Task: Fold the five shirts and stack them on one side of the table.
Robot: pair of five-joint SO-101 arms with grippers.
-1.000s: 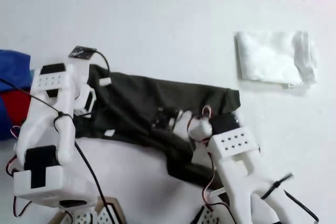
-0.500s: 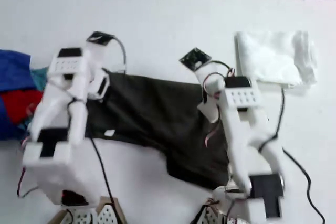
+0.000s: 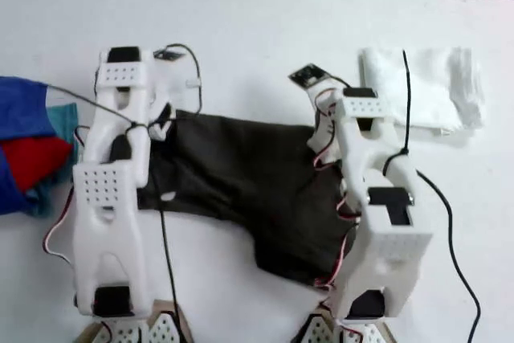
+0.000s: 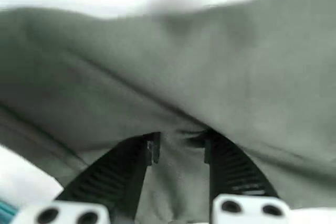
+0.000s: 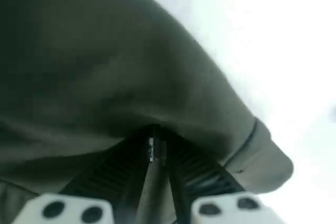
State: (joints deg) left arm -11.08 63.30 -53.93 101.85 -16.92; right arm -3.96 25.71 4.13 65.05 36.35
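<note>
ROBOT ARMS AT WORK ON A FOLD. Two arms handled a dark shirt (image 3: 241,182) on the white bench (image 3: 257,30). At the left edge lay a heap of clothes (image 3: 24,150) in blue, red and teal, unfolded by the look of it. Just beside it, the left gripper (image 4: 180,142) sat at the shirt's far left corner. Its jaws were a little apart with a bunched fold of cloth between them, and the fabric tented away from the tips. The shirt lay spread between the arms, flat in the middle, with a rumpled flap trailing toward the arms' bases. At the far right corner, the right gripper (image 5: 156,148) was pinched almost closed on a thin edge of cloth near a hem. Beyond it, near the dark shirt but apart from it, a white shirt (image 3: 422,94) lay folded, the likely start of the stack.

The step looked to be drawing the far edge taut ahead of a fold. To do it well, both arms would need to travel together at one height, so that the edge runs straight and neither corner drags. The left hold looked the looser of the two and might slip under a sharp pull, so a slow, even carry seemed wise. The trailing flap would want smoothing, or the fold could come out lopsided.
</note>
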